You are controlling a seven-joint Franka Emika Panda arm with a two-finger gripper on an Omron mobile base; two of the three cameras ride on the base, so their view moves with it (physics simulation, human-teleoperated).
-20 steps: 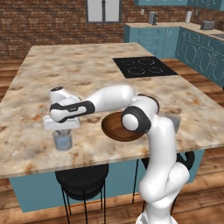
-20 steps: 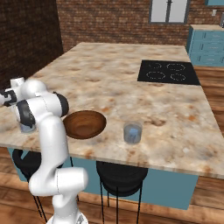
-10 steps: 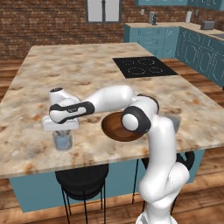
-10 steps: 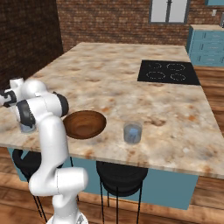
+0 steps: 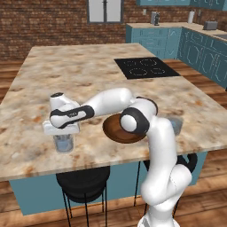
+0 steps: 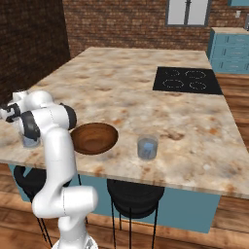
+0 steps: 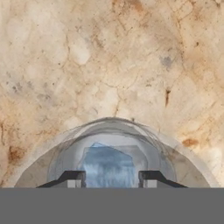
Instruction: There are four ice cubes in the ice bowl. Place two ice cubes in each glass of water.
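The hand [image 7: 109, 176] hovers over a clear round glass [image 5: 64, 143] on the speckled marble desk [image 5: 88, 80], its fingers open above a pale translucent ice cube [image 7: 108, 165] in the glass. A shallow wooden bowl [image 6: 95, 138] sits to the right.

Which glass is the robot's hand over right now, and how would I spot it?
Start at the marble island counter and find the dark wooden bowl near its front edge. One glass stands by the corner, directly under the gripper; the other glass stands alone on the bowl's opposite side.
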